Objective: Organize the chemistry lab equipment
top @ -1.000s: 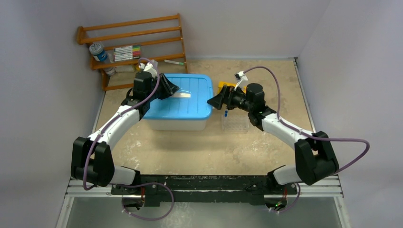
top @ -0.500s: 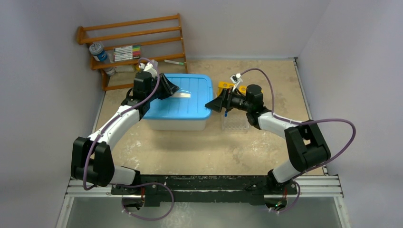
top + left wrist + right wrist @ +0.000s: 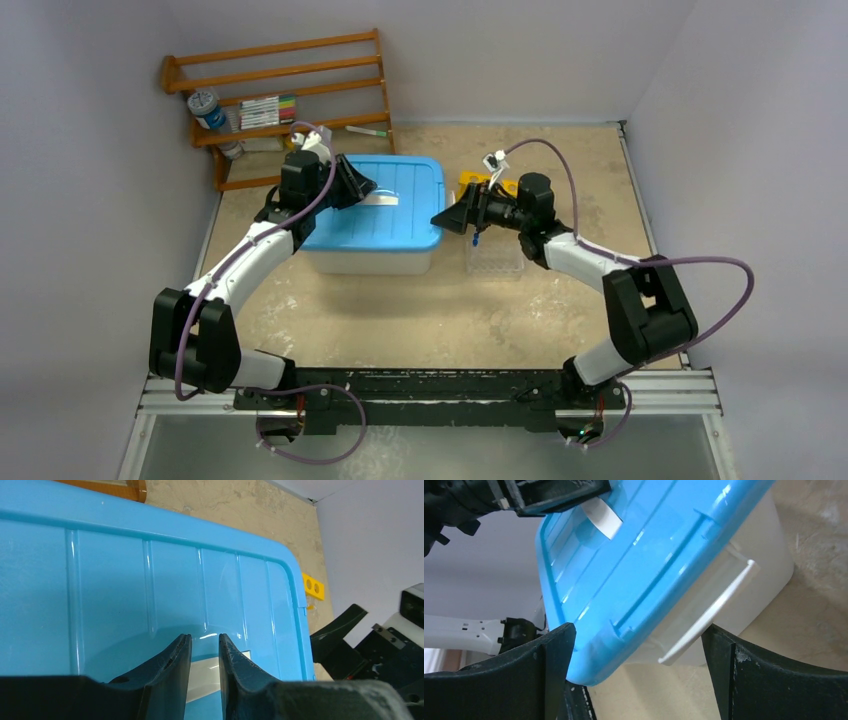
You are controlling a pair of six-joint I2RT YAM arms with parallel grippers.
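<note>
A white bin (image 3: 372,262) with a blue lid (image 3: 400,220) stands mid-table. My left gripper (image 3: 362,188) hovers over the lid (image 3: 125,590), its jaws nearly together on a white tab (image 3: 388,199) that curls up off the lid (image 3: 603,519). My right gripper (image 3: 445,218) is wide open, and its fingers straddle the lid's right corner (image 3: 589,665) and the bin's white side handle (image 3: 709,615). A thin blue-ended tube (image 3: 476,240) stands in a clear rack (image 3: 497,264) under my right wrist. The squeeze bottle, dish packet and tongs are out of view.
A wooden shelf rack (image 3: 285,90) stands at the back left with coloured markers (image 3: 266,110), a blue-capped container (image 3: 207,107) and a green-tipped marker (image 3: 366,131). A yellow block with holes (image 3: 476,181) lies right of the bin; it also shows in the left wrist view (image 3: 313,586).
My right gripper has moved slightly left to the lid's right corner and its elbow has swung inward. The left arm and the bin have not moved.
</note>
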